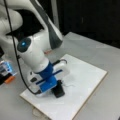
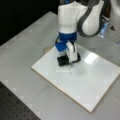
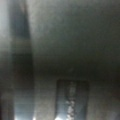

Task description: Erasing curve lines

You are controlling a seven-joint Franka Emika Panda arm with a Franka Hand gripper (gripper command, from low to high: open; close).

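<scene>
A white rectangular board (image 1: pixel 86 75) (image 2: pixel 87 82) lies on the grey table in both front views. My gripper (image 1: pixel 56 88) (image 2: pixel 68 59) points down onto it, shut on a black eraser block (image 1: pixel 58 92) (image 2: pixel 64 60) that rests flat on the board. The curve lines (image 1: pixel 69 85) (image 2: pixel 70 70), a short thin grey squiggle, sit right beside the eraser: to its right in a front view, just below it in a front view. The wrist view shows only blurred grey surface with a darker rectangular patch (image 3: pixel 72 100) low in the picture.
At a front view's left edge lie an orange item (image 1: pixel 9 79) and a blue-lit device (image 1: pixel 6 67). A dark perforated mat (image 2: pixel 15 110) borders the table at a front view's bottom left. A glare spot (image 2: pixel 90 58) shines on the board.
</scene>
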